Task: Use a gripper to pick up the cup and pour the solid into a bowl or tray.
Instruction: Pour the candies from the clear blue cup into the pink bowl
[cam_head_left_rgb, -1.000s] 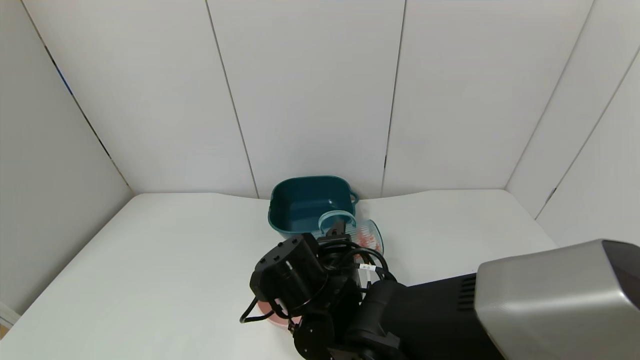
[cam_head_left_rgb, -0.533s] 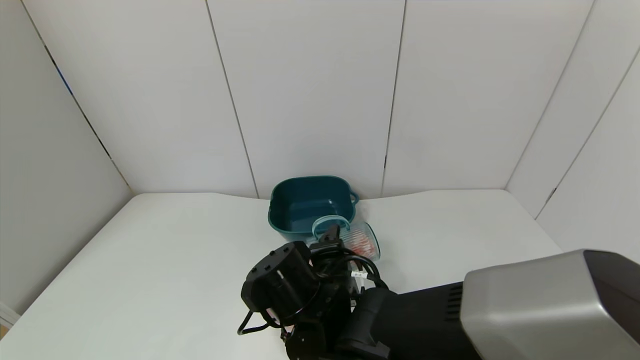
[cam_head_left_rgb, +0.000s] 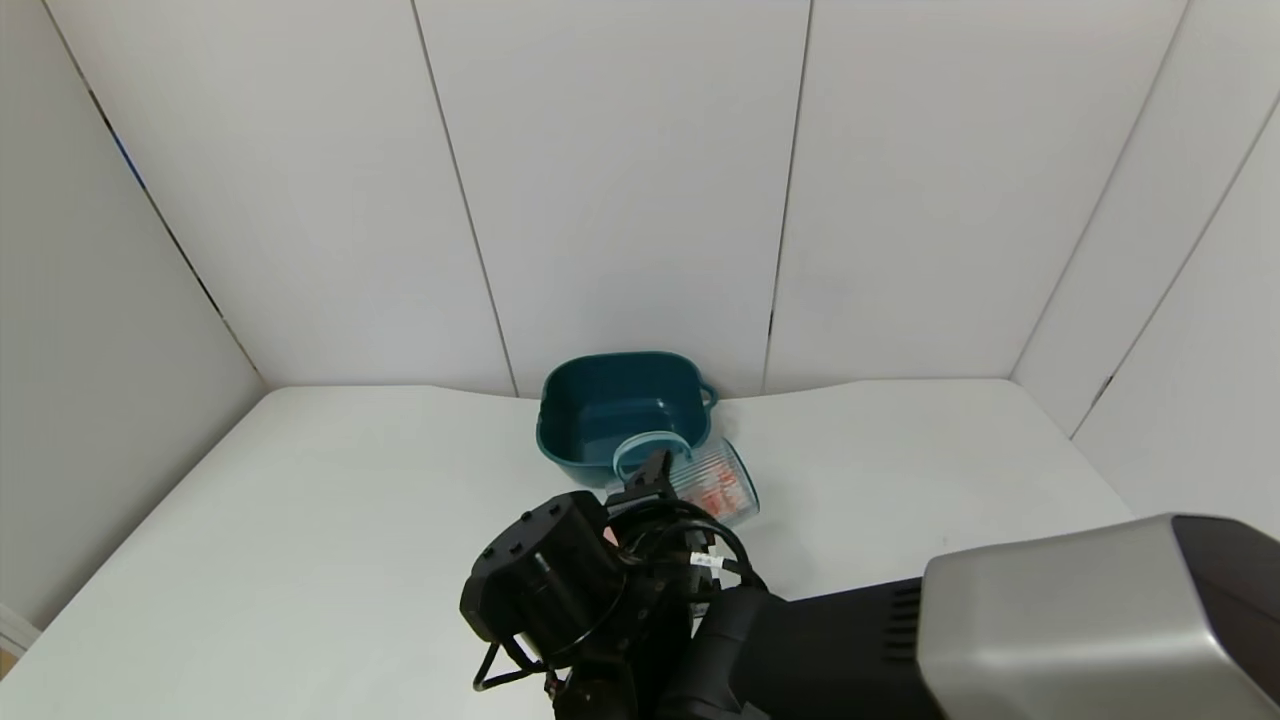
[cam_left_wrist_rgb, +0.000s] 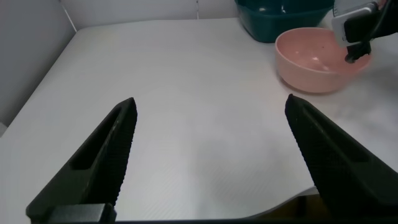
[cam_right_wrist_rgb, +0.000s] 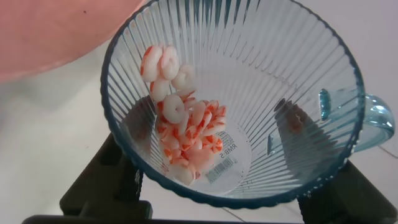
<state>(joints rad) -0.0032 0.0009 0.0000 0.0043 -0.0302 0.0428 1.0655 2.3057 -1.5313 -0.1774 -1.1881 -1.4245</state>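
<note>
My right gripper (cam_head_left_rgb: 655, 472) is shut on the light-blue ribbed cup (cam_head_left_rgb: 700, 478) and holds it tilted above the table, in front of the teal tub. In the right wrist view the gripper (cam_right_wrist_rgb: 227, 190) has a finger on each side of the cup (cam_right_wrist_rgb: 280, 81), whose handle (cam_right_wrist_rgb: 373, 121) sticks out sideways. The orange-red and white solid (cam_right_wrist_rgb: 183, 134) lies heaped along the cup's lower wall and base. The pink bowl (cam_left_wrist_rgb: 320, 59) stands on the table; its rim (cam_right_wrist_rgb: 56, 31) lies just beside the cup's mouth. In the head view my arm hides the bowl. My left gripper (cam_left_wrist_rgb: 211, 112) is open and empty.
The dark teal tub (cam_head_left_rgb: 620, 408) stands against the back wall, just behind the bowl, and shows in the left wrist view (cam_left_wrist_rgb: 283, 12). White walls close in the table on three sides. The table's front edge (cam_left_wrist_rgb: 298, 199) lies under my left gripper.
My right gripper has stayed nearly in place with the cup. The cup has tipped a little further. The left gripper has not moved.
</note>
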